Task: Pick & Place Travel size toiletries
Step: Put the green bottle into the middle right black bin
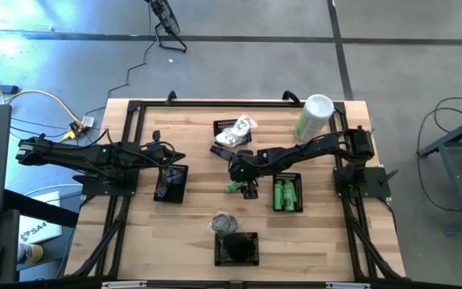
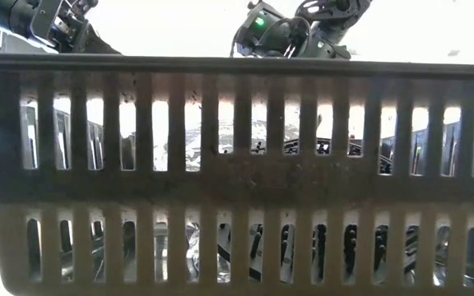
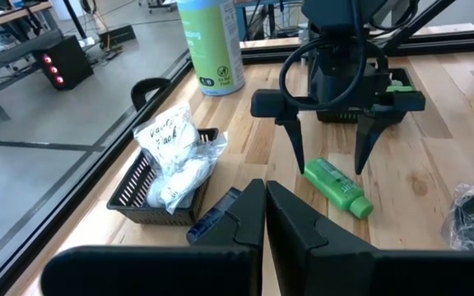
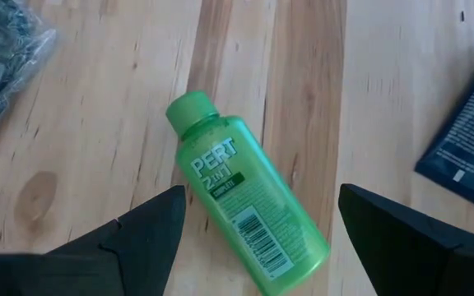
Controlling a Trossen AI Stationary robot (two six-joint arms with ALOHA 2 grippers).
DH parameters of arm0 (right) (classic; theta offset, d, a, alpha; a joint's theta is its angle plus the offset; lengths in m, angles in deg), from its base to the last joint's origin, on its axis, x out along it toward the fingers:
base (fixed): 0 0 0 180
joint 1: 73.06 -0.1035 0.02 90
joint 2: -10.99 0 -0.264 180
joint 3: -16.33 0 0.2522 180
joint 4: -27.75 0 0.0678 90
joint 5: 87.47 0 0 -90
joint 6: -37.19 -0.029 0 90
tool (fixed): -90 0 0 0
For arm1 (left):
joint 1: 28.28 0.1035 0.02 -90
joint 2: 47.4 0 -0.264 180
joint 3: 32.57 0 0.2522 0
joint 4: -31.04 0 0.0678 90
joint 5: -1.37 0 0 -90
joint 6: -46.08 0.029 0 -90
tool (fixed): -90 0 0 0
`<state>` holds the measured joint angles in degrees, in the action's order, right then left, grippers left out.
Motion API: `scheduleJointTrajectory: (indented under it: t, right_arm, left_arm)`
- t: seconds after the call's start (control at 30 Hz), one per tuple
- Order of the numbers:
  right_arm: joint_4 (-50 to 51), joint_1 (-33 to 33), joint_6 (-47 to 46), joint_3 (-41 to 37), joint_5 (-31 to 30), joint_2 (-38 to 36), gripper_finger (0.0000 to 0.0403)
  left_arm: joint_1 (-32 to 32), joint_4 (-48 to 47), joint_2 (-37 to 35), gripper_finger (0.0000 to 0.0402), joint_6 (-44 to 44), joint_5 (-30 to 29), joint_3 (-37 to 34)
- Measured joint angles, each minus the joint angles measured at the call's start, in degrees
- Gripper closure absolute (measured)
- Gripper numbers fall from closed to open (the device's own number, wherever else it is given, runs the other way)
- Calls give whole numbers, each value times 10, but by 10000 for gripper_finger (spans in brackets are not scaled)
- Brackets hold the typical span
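A bright green bottle (image 4: 241,205) with a green cap lies on its side on the wood near the table's middle (image 1: 232,188). My right gripper (image 4: 260,197) hangs over it, pointing down, open, one finger on each side of the bottle and touching nothing; the left wrist view shows it too (image 3: 329,164). My left gripper (image 3: 266,215) is shut and empty, above the left black basket (image 1: 171,183). More green bottles fill a basket (image 1: 287,193). White crinkly packets (image 3: 174,154) sit in the far basket (image 3: 130,193). A dark tube (image 3: 212,222) lies near my left fingers.
The tall pale-green canister (image 1: 314,116) stands at the far right. A clear bag of dark round pieces (image 1: 226,222) lies beside the near basket (image 1: 237,249), whose slotted wall (image 2: 237,177) blocks the low view. A dark packet (image 4: 467,140) lies close to the green bottle.
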<state>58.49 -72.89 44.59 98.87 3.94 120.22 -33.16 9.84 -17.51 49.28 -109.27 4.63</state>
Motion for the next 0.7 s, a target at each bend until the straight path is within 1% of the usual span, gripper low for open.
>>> scheduleJointTrajectory:
  t: [0.13, 0.3, 0.43, 0.7]
  right_arm:
    - [-1, 0, 0, -1, 0, 0, 89]
    - [-8, 0, 2, -3, -14, 30, 89]
    - [-17, 0, 5, -1, -15, 49, 89]
    - [-20, 0, 5, -2, -11, 50, 91]
  left_arm:
    - [0, 0, 0, 391, 0, 0, 0]
    - [0, 0, 0, 391, 0, 0, 0]
    - [0, 0, 0, 391, 0, 0, 0]
    - [0, 0, 0, 391, 0, 0, 0]
